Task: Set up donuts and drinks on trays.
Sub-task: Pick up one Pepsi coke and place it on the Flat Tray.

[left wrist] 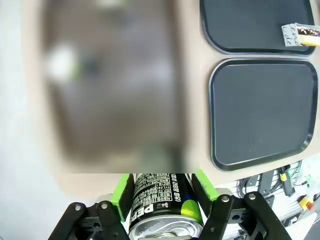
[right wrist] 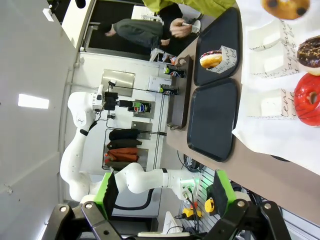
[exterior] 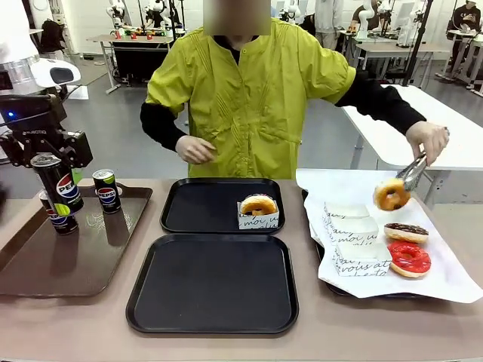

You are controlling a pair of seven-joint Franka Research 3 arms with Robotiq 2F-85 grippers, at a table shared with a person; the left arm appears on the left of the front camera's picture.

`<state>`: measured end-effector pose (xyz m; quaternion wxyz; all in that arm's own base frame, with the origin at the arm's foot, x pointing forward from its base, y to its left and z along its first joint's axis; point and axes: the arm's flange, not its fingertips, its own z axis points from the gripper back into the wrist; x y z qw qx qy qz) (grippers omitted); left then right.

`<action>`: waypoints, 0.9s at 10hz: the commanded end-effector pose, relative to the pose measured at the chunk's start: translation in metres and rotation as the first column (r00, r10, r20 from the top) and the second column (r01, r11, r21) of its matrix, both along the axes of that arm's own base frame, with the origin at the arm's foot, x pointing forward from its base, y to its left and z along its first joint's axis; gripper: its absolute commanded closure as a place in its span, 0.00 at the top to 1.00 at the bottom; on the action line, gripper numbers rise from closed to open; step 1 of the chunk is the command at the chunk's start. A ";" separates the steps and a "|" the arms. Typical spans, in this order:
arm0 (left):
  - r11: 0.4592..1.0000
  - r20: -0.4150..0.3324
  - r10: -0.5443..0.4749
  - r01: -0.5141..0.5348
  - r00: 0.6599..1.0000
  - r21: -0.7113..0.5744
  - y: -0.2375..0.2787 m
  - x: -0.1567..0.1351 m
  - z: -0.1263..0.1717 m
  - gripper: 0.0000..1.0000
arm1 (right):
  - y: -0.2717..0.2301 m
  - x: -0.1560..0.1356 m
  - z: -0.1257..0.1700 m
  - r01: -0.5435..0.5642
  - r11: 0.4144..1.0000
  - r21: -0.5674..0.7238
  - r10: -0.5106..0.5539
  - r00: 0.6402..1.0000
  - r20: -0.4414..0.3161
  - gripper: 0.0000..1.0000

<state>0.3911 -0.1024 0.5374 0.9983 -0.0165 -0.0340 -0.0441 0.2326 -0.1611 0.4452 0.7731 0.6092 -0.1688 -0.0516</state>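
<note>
Two black trays (exterior: 212, 286) wait mid-frame, upper one already holding a donut (exterior: 259, 204), so left gripper (left wrist: 162, 195) pinches a Pepsi can (exterior: 60, 188) held above brown tray (exterior: 45, 264) at left, probably for transfer; right gripper (right wrist: 164, 192) spread, empty.

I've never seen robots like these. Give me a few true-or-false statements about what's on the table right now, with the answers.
1. The left pincer grips a Pepsi can. True.
2. A donut sits on the near black tray. False: the chocolate-iced donut, in its paper holder, sits on the far black tray.
3. The person's hand holds tongs gripping a ring donut. True.
4. The right pincer holds a can. False: its jaws stand open with nothing between them.
5. Two other cans stand on the brown tray. True.
</note>
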 end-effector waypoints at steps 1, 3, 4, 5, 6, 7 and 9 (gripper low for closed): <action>0.997 0.056 -0.069 0.071 0.996 -0.026 -0.053 0.022 -0.021 0.60 | -0.001 0.002 0.000 0.009 1.000 -0.001 -0.009 1.000 0.016 1.00; 0.993 0.103 -0.115 0.117 0.988 -0.017 -0.105 0.048 -0.039 0.60 | -0.001 0.002 0.000 0.009 1.000 -0.001 -0.009 1.000 0.016 1.00; 0.992 0.141 -0.125 0.126 0.982 0.003 -0.126 0.065 -0.049 0.60 | -0.001 0.002 0.000 0.009 1.000 -0.001 -0.009 1.000 0.016 1.00; 0.990 0.134 -0.139 0.140 0.981 0.004 -0.141 0.077 -0.058 0.60 | -0.001 0.002 0.000 0.009 1.000 -0.001 -0.009 1.000 0.016 1.00; 0.986 0.128 -0.163 0.166 0.978 -0.014 -0.149 0.081 -0.061 0.60 | -0.001 0.002 0.000 0.009 1.000 -0.001 -0.009 1.000 0.016 1.00; 0.984 0.104 -0.178 0.179 0.979 0.000 -0.141 0.072 -0.055 0.60 | -0.001 0.002 0.000 0.009 1.000 -0.001 -0.009 1.000 0.016 1.00; 0.977 0.002 -0.211 0.211 0.977 0.019 -0.049 0.004 -0.004 0.60 | -0.001 0.002 0.000 0.009 1.000 -0.001 -0.009 1.000 0.016 1.00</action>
